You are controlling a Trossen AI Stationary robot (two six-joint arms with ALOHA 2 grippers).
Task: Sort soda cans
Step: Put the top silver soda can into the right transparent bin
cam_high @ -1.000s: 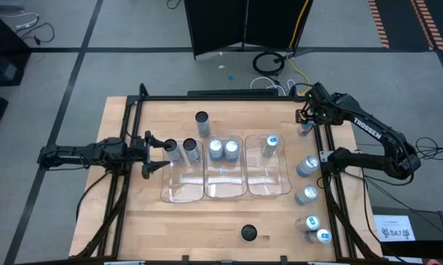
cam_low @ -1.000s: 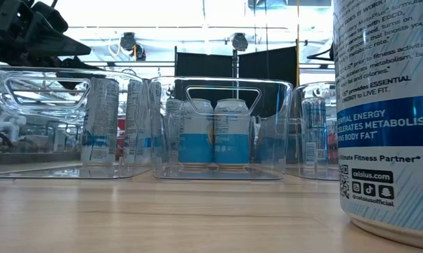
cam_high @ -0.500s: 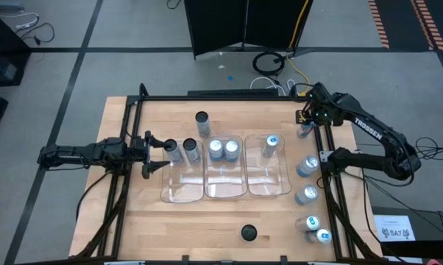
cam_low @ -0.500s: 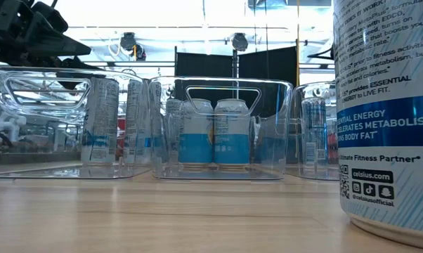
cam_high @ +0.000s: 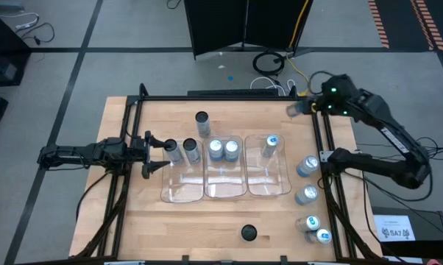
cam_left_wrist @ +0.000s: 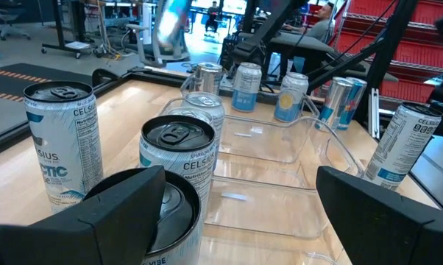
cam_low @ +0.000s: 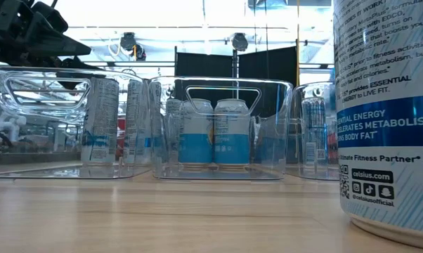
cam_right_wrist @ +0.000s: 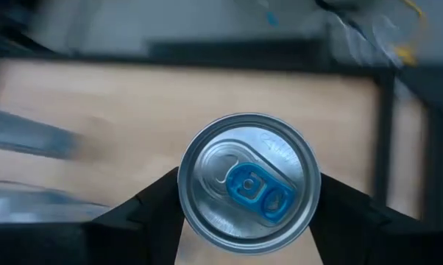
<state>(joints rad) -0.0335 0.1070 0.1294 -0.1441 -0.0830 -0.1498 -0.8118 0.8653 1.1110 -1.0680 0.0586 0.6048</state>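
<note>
Slim silver soda cans stand about three clear trays. The left tray [cam_high: 182, 184] holds two dark-topped cans [cam_high: 191, 152], the middle tray [cam_high: 225, 180] two blue-topped ones [cam_high: 223, 149], and the right tray [cam_high: 269, 177] one [cam_high: 270, 144]. My left gripper [cam_high: 160, 155] waits open at the left tray's left side, with the nearest dark-topped can [cam_left_wrist: 174, 199] just ahead of its fingers. My right gripper [cam_high: 304, 110], over the table's far right corner, is shut on a blue-tabbed can [cam_right_wrist: 249, 182]. My right gripper pinches the blue-tabbed can between its two fingers [cam_right_wrist: 149, 207], one on each side of the can's wall just under the top rim [cam_right_wrist: 188, 213]. The wrist view faces the can's top squarely. The can is lifted clear of the table.
Loose dark-topped cans stand at the far middle [cam_high: 201, 121] and the near edge [cam_high: 249, 233], the latter filling the low view's right side [cam_low: 387, 105]. Several blue-topped cans [cam_high: 307, 166] line the table's right edge. Black frame rails [cam_high: 129, 147] run along both sides.
My right gripper has risen quickly with the blue-tabbed can, lifting it off its spot at the table's far right edge and carrying it a little toward the far edge and the left. The arm has swung up and turned.
</note>
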